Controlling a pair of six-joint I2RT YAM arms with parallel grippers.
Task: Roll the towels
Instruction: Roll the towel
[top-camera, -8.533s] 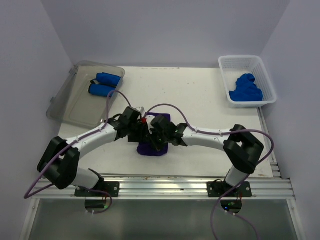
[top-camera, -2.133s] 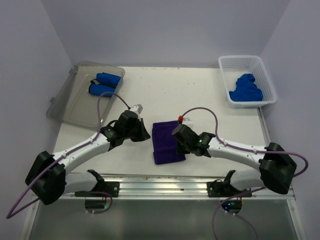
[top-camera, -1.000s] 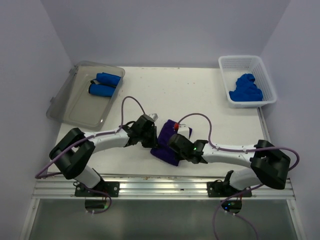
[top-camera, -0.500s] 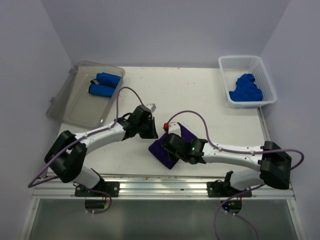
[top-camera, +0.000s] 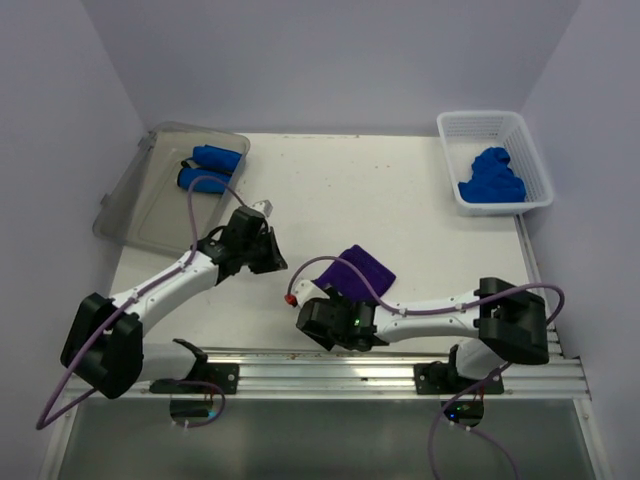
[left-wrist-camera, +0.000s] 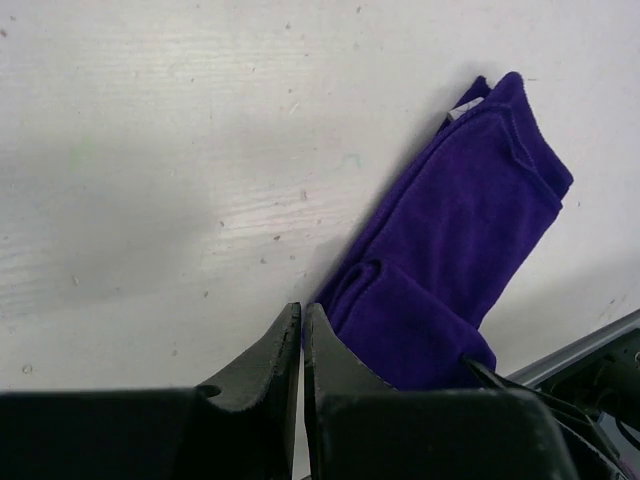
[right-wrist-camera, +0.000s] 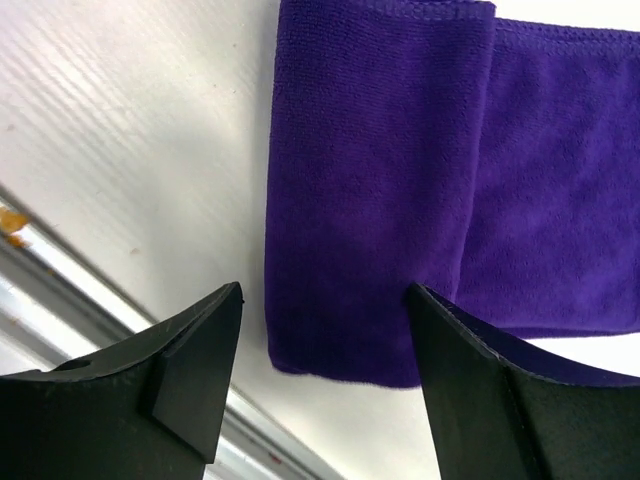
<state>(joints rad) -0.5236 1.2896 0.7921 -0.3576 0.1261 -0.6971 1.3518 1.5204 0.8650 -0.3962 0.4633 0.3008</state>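
Observation:
A folded purple towel (top-camera: 360, 268) lies flat and slantwise on the white table (top-camera: 400, 190), near the front middle. My right gripper (top-camera: 335, 302) is at the towel's near end, open, with that end between its fingers. In the right wrist view the towel (right-wrist-camera: 400, 150) reaches between that gripper's fingers, its fold edge toward me. My left gripper (top-camera: 272, 262) is off to the towel's left, shut and empty. In the left wrist view its tips (left-wrist-camera: 301, 312) are just short of the towel (left-wrist-camera: 450, 260).
A clear bin (top-camera: 160, 195) at the back left holds two rolled blue towels (top-camera: 208, 168). A white basket (top-camera: 525, 150) at the back right holds a heap of blue towels (top-camera: 492, 178). The metal rail (top-camera: 330, 370) runs along the table's near edge.
My right gripper has opened, let go of the purple towel and drawn back toward the near edge. My left arm has risen a little. The towel now lies slantwise.

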